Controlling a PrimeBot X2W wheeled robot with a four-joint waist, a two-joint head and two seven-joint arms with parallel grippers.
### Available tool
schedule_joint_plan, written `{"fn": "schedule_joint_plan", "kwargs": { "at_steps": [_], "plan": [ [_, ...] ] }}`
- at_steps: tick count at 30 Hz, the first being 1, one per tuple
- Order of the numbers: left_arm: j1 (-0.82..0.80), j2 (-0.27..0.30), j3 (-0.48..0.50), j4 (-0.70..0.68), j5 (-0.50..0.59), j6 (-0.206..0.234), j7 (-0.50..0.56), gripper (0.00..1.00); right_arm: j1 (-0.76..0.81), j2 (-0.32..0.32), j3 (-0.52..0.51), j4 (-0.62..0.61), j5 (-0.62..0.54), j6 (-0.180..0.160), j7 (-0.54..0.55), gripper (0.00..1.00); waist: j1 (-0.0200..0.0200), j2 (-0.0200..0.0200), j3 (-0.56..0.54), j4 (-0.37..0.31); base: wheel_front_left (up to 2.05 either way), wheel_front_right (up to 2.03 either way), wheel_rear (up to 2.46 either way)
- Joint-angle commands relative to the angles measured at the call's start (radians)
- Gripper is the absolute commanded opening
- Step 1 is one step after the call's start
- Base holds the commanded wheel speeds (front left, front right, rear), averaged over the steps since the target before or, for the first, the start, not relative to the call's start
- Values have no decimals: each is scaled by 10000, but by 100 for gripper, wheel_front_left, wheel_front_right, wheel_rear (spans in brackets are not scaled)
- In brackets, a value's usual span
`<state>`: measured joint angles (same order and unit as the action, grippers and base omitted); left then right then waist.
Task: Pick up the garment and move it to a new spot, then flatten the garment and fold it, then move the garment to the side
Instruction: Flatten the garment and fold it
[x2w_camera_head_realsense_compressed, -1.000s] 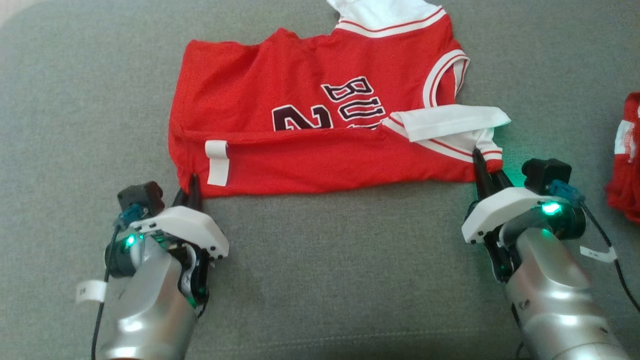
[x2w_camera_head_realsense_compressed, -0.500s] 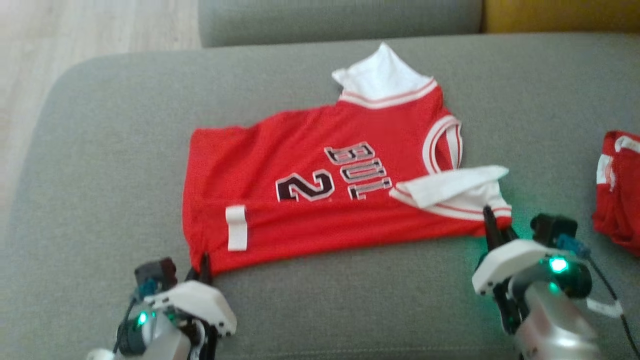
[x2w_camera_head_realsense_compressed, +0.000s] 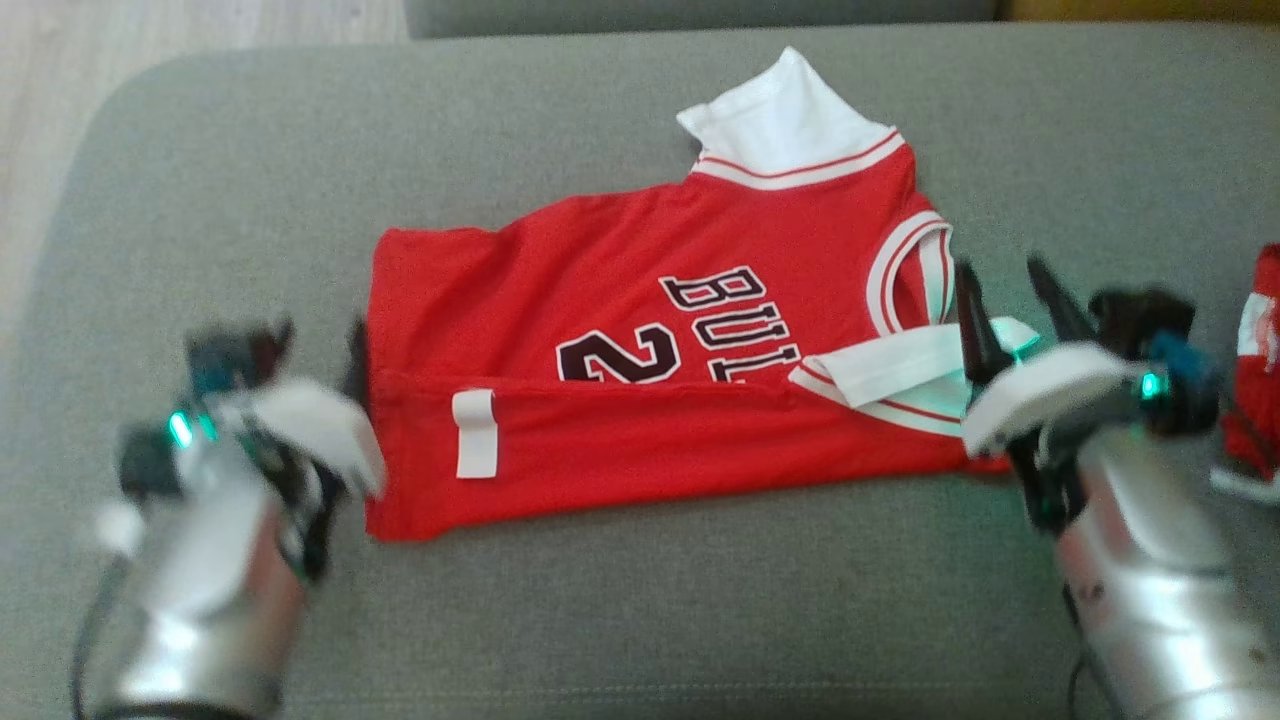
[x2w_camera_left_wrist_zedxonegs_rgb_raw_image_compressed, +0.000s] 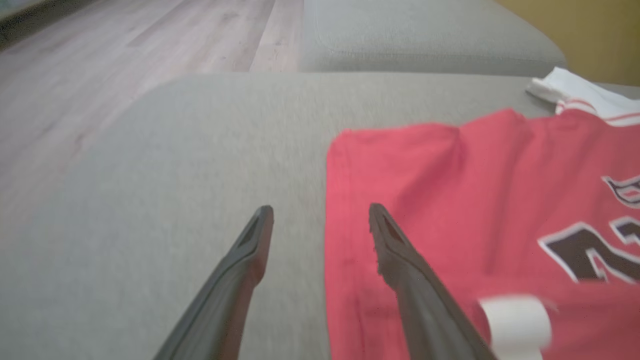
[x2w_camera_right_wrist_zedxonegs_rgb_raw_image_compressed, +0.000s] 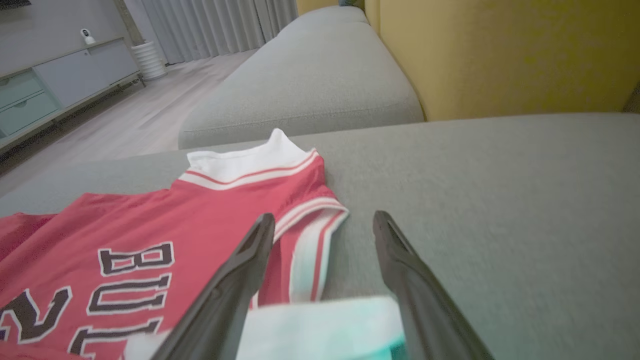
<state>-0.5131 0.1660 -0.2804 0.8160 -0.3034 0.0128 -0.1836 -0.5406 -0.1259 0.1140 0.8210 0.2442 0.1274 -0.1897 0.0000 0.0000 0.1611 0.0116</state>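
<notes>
The jersey (x2w_camera_head_realsense_compressed: 640, 400) is released with a first fold apparently laid, as left gripper (x2w_camera_left_wrist_zedxonegs_rgb_raw_image_compressed: 321, 210) and right gripper (x2w_camera_head_realsense_compressed: 1000, 275) are spread wide.

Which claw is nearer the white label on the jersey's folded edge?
Left. The left claw hangs open at the jersey's left edge, close to the white label; the right claw is open at the jersey's opposite end.

Silver forearms (x2w_camera_head_realsense_compressed: 210, 590) (green lights (x2w_camera_head_realsense_compressed: 180, 430)) — white wrist housings (x2w_camera_head_realsense_compressed: 1040, 385), dark fingers (x2w_camera_left_wrist_zedxonegs_rgb_raw_image_compressed: 240, 270).
</notes>
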Motion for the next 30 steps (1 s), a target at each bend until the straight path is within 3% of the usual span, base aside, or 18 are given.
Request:
{"fn": "schedule_joint_plan", "kwargs": {
  "at_steps": [1,4,10,23,24,25,26,30],
  "plan": [
    [-651,451,245,-159,69,-101,150,100,-430,-130,292,-398,-91,33,58,100,0,0,287,-67,0,0,0],
    [-1872,901,65,160,148,-609,1007,100,-1211,-385,607,-859,-167,33,388,100,0,0,869,-130,0,0,0],
    [-3004,1017,-199,641,-135,-1210,1861,100,-2007,-556,867,-1261,-145,33,696,100,0,0,1643,-175,0,0,0],
    [-3987,713,-1004,1142,-922,-1428,1779,100,-3560,-910,1161,-1527,-112,33,1292,100,0,0,2910,179,0,0,0],
    [-4042,663,-1163,1091,-1034,-1429,1794,71,-3776,-1012,1173,-1516,-159,33,1432,100,0,0,3021,264,0,0,0],
    [-4101,625,-1346,1027,-1144,-1430,1817,28,-4002,-1114,1205,-1498,-223,33,1590,100,0,0,3139,368,0,0,0],
    [-4146,590,-1517,968,-1275,-1430,1851,0,-4229,-1181,1244,-1459,-253,33,1749,100,0,0,3236,471,0,0,0],
    [-4265,499,-1972,730,-1694,-1432,1797,0,-4841,-1304,1483,-1269,-420,33,2221,100,0,0,3475,815,0,0,0]
  ]
}}
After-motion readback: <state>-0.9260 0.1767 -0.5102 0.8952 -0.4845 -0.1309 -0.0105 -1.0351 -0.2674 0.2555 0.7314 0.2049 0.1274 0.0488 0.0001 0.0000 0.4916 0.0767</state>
